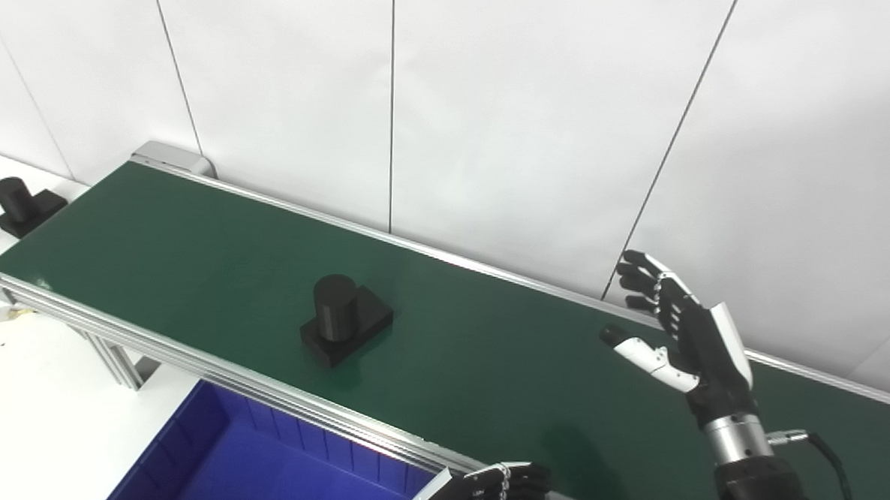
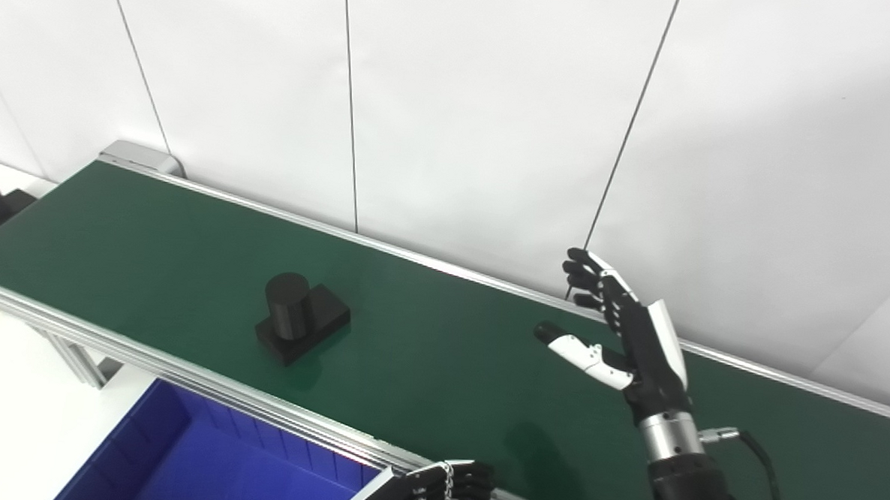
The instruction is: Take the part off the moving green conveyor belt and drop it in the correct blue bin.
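White wall panels (image 1: 497, 94) with thin vertical seams fill the upper part of the frame, and below them the green conveyor belt (image 1: 190, 246) runs diagonally from the upper left to the lower right, framed by aluminium rails (image 1: 207, 371). Right hand (image 1: 682, 328): raised above the belt at the right of the frame, fingers (image 1: 643, 277) spread apart and extended toward the wall, thumb pointing left; it holds nothing and touches nothing. Left hand (image 1: 491, 492): at the bottom edge near centre, fingers curled inward at the near rail of the belt, holding nothing visible; whether it contacts the rail cannot be determined. Part (image 1: 346, 319): a black block with an upright cylinder on top, resting on the belt left of centre, well apart from both hands and closer to the near rail than to the far one. Blue bin (image 1: 180, 456): at the lower left, below the near rail, its interior partly in view. A second black part (image 1: 23, 203) of similar shape sits at the far left edge on the white table (image 1: 25, 412), just beyond the end of the belt.
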Controlling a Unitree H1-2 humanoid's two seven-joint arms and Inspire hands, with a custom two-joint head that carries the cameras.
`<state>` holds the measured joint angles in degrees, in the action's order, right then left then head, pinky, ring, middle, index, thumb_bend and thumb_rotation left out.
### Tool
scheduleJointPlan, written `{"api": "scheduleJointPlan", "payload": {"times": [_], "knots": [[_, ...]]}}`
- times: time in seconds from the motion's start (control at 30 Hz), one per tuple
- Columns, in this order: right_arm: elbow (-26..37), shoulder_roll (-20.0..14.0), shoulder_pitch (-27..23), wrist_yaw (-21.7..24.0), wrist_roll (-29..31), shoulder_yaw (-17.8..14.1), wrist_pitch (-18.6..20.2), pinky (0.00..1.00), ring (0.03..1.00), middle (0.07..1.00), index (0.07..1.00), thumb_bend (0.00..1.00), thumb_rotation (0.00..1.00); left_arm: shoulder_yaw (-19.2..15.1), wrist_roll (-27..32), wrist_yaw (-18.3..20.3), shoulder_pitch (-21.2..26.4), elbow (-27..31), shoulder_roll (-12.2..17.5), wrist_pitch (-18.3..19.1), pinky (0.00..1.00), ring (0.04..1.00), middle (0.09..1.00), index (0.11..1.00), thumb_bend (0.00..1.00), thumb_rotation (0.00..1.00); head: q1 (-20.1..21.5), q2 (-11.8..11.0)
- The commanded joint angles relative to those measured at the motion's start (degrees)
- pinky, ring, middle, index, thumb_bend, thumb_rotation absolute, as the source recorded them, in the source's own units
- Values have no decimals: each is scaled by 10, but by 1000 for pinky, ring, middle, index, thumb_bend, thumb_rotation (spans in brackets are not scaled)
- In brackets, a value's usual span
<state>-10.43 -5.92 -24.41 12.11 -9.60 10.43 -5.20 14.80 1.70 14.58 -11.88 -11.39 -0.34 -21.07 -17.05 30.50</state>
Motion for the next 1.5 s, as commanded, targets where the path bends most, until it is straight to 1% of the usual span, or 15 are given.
{"api": "scheduleJointPlan", "payload": {"times": [0.0, 0.13, 0.3, 0.5, 0.63, 0.7, 0.83, 1.03, 1.27, 1.47], "knots": [[1, 11, -30, 0, 6, 2, -4, 775, 836, 842, 873, 779, 480, 5, -7, -4, 4, 12, -8, -9, 799, 826, 838, 832, 1000, 435, -2, 1], [-21, 16, -40, 2, -1, 15, -17, 780, 840, 846, 880, 795, 481, 6, -7, -4, 6, 7, -11, -14, 800, 827, 839, 832, 1000, 429, -4, 2], [-50, 30, -49, -2, 0, 26, -39, 776, 832, 844, 875, 804, 471, 9, -13, -6, 8, 6, -13, -11, 803, 830, 843, 836, 1000, 424, -7, 4], [-62, 41, -53, -5, -20, 44, -33, 768, 835, 847, 878, 796, 485, 11, -7, -2, 10, 2, -15, -9, 810, 838, 849, 839, 1000, 404, -8, 5], [-69, 53, -55, -4, -23, 54, -20, 758, 822, 837, 877, 821, 491, 12, -11, -4, 11, -1, -16, -14, 805, 840, 849, 837, 1000, 406, -9, 5], [-76, 59, -56, -5, -24, 56, -24, 762, 822, 841, 877, 819, 484, 12, -11, -5, 11, 0, -16, -13, 804, 841, 850, 837, 1000, 402, -9, 7], [-77, 68, -58, -6, -32, 62, -19, 764, 831, 849, 878, 821, 471, 13, -7, -4, 10, 0, -17, -12, 809, 846, 853, 837, 1000, 400, -8, 7], [-89, 84, -64, -10, -41, 71, -26, 790, 844, 851, 875, 821, 456, 15, -17, -10, 8, 7, -19, -6, 804, 842, 851, 835, 1000, 403, -8, 10], [-108, 94, -72, -12, -52, 83, -35, 795, 838, 845, 875, 791, 408, 20, -26, -17, 8, 10, -21, 2, 797, 836, 852, 833, 1000, 408, -11, 12], [-119, 102, -82, -12, -69, 98, -18, 779, 824, 840, 875, 781, 412, 25, -40, -22, 10, 8, -23, -1, 779, 821, 838, 831, 1000, 379, -15, 14]]}}
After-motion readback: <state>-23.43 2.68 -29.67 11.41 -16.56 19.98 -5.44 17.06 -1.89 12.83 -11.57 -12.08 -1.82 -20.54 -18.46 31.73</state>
